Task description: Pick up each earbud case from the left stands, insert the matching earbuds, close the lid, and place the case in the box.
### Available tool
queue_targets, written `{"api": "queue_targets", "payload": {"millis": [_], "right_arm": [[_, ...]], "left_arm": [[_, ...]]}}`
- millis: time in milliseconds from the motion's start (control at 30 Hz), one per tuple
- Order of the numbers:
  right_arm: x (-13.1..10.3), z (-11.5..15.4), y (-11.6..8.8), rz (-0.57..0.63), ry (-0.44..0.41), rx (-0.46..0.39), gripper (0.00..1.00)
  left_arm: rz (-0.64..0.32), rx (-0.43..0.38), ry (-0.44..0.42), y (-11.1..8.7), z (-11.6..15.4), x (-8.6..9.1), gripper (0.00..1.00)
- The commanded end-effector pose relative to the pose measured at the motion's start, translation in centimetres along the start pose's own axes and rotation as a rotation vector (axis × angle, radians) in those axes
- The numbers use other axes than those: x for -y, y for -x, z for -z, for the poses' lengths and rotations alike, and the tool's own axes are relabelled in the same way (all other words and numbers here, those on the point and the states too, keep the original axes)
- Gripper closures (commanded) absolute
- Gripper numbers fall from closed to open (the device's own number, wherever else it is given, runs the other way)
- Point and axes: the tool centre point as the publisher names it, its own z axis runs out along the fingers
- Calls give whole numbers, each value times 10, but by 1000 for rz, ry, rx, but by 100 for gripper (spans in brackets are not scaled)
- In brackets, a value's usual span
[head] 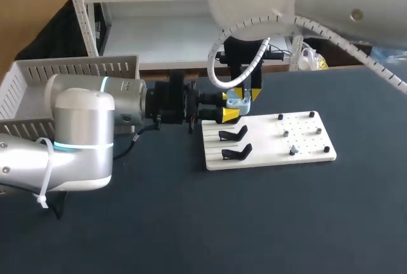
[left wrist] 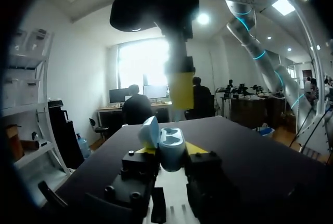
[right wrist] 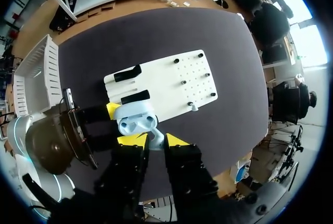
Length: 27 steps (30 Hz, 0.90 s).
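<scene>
Roughly midway: we are loading the open case, with closing and boxing still to do.
Our left hand [head: 229, 106] clamps the pale-blue case [head: 237, 101], lid up, just above two bare stands [head: 234, 134]. Our right hand [right wrist: 154, 141] pinches narrow on what we take for an earbud [right wrist: 156, 137] at the case's mouth. A second earbud [head: 292, 151] waits on the board [head: 267, 158] beyond both hands. The fingertips crowd each other, and the box [head: 38, 74] sits well behind the left hand.

Dark table [head: 254, 223], white pegged board [head: 267, 153] near its middle, white slatted box [head: 70, 68] at its left.
</scene>
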Motion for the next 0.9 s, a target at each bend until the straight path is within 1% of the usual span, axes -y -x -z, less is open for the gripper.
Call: {"api": "queue_targets", "payload": {"millis": [33,333,900], "right_arm": [[-3,-2,3,-1,0,-3,100],[-5,-6,8,-19,-2,6,100],[-7,-9,11,-37,-22,8,100]], "left_arm": [[-2,2,7,-1,-1,1,100],[-2,2,7,-1,-1,1,100],[-2,2,7,-1,-1,1,100]]}}
